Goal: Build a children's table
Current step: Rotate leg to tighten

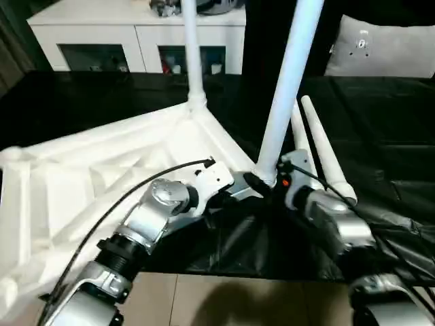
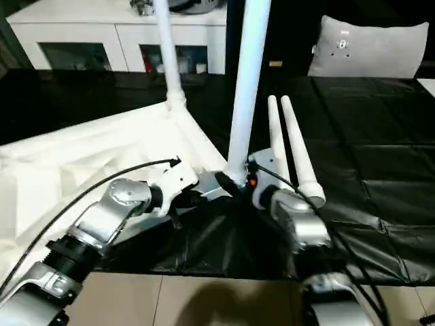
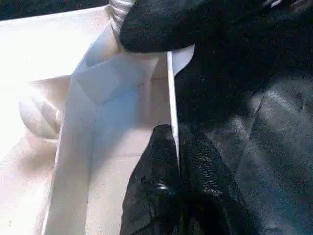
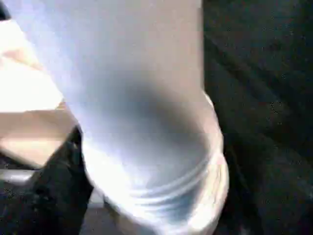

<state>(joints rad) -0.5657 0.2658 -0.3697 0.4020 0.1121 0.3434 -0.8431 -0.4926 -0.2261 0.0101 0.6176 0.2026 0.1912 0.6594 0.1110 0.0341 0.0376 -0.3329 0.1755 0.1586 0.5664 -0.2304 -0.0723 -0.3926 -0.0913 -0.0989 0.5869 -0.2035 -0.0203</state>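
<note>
The children's table top (image 1: 81, 176) lies upside down on black cloth, its ribbed underside facing up. One white leg (image 1: 192, 54) stands upright in the far corner socket. A second leg (image 1: 289, 88) stands in the near corner socket. Two loose legs (image 1: 319, 146) lie side by side on the cloth to the right. My left gripper (image 1: 253, 182) is shut on the thin rim (image 3: 171, 88) of the table top beside that near corner. My right gripper (image 1: 280, 178) is open at the base of the near leg (image 4: 146, 122), with one black finger (image 4: 54, 196) beside it.
A white low cabinet (image 1: 136, 34) with glass doors stands at the back. A pale cushion (image 1: 380, 47) rests at the back right. Black cloth (image 1: 380, 136) covers the work surface, and tan floor (image 1: 224, 299) shows along its near edge.
</note>
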